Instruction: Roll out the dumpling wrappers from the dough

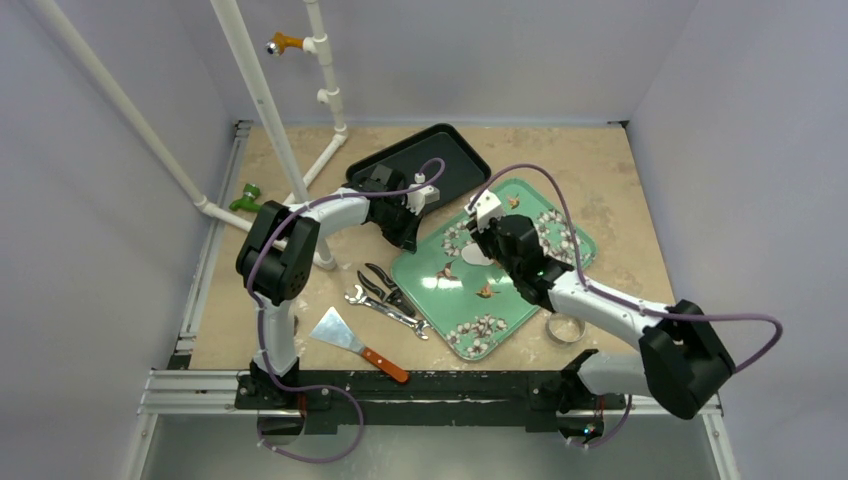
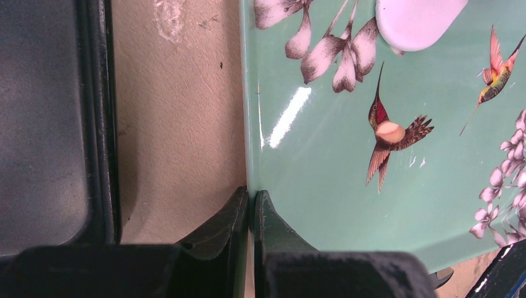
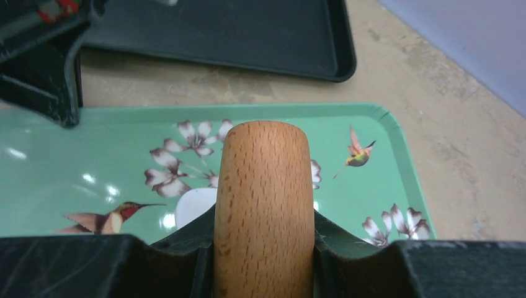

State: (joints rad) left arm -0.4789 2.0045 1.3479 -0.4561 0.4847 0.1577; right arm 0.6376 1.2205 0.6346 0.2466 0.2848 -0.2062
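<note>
You are in the rolling step, I judge: your right gripper [image 3: 263,231] is grasping the wooden rolling pin [image 3: 263,180], jaws clenched on its shaft, and holding it over the dumpling wrapper [image 2: 417,22]. The wrapper is lying near the middle of the green tray [image 2: 322,186]. Whether the pin is touching it, I cannot tell. Your left gripper [image 2: 251,208] is pinching the tray's rim, probably steadying it. The next move is calling for even downward pressure and a straight push across the disc. No brand, label or writing is showing.

Wrapper [image 1: 476,256] lies on the near tray [image 1: 505,305]; far tray [image 1: 465,165] behind it, pliers [image 1: 385,286] left
</note>
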